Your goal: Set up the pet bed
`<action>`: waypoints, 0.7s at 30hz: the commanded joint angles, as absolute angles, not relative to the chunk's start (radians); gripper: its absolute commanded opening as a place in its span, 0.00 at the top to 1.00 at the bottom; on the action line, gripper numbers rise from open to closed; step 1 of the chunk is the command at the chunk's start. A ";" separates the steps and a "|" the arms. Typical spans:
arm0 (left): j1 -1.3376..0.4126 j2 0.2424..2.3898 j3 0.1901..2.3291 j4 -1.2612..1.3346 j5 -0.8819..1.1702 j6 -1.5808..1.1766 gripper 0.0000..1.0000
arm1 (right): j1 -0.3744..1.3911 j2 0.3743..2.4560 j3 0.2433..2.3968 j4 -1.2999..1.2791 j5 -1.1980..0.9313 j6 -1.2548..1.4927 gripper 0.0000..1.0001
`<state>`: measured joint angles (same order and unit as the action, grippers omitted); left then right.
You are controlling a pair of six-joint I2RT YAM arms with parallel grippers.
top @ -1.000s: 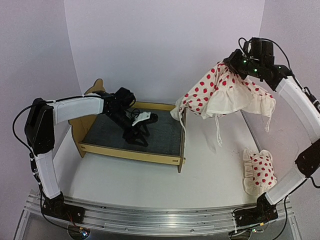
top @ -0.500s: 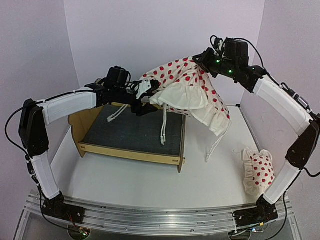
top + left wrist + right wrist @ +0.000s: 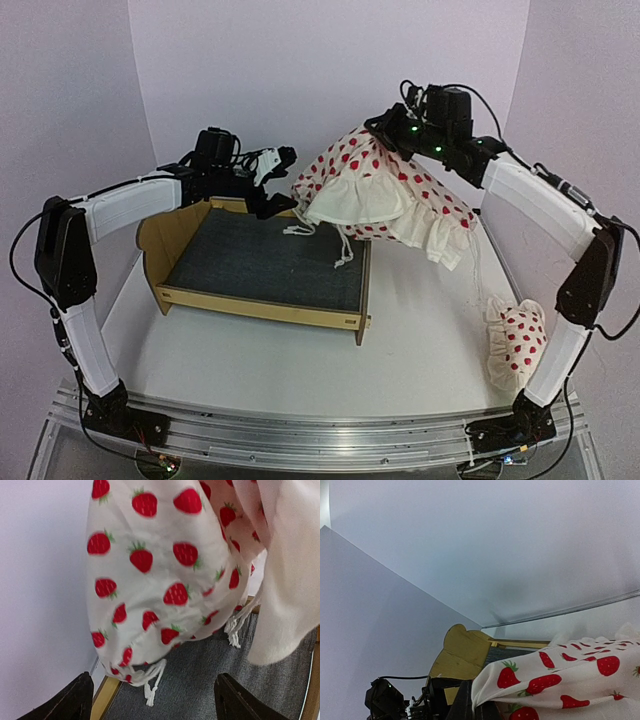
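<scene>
centre-left of the top view: light plywood pet bed (image 3: 265, 262), wavy headboard, grey fabric base, on white table (image 3: 420, 345); bare room in front. over its right end hangs a white ruffled strawberry-print duvet (image 3: 380, 190), drawstrings dangling, pinched by right gripper (image 3: 385, 130). left gripper (image 3: 283, 182) spread wide just beside the duvet, gripping nothing. matching pillow (image 3: 517, 340) lower right.

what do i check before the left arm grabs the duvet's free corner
1. Left end effector open: ok, jaws wide, nothing in them.
2. Right end effector shut on duvet: ok, the cloth hangs in the air from it.
3. Duvet corner between the left fingers: not ok, it hangs just ahead of them.
4. Cords clear of pet bed: cannot tell, they dangle over its grey base.
5. Pillow out of the way: ok, lies apart, right of the bed.
</scene>
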<state>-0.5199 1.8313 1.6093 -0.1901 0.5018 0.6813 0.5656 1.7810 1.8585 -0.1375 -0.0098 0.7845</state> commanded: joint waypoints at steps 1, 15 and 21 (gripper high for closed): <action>-0.482 1.883 1.655 -0.171 0.493 0.708 0.14 | 0.619 1.876 1.948 -0.051 -0.094 0.823 1.00; -0.407 1.922 1.677 -0.285 0.524 0.766 0.19 | 0.664 2.042 2.053 -0.596 -0.250 0.632 0.52; -0.396 1.841 1.638 -0.540 0.698 0.857 0.18 | 0.664 1.939 2.089 -0.965 -0.154 0.419 0.03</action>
<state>-0.4038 1.9451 1.6306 -0.3347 0.5383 0.7826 0.6605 2.0645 2.0889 -0.6697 -0.1856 0.6002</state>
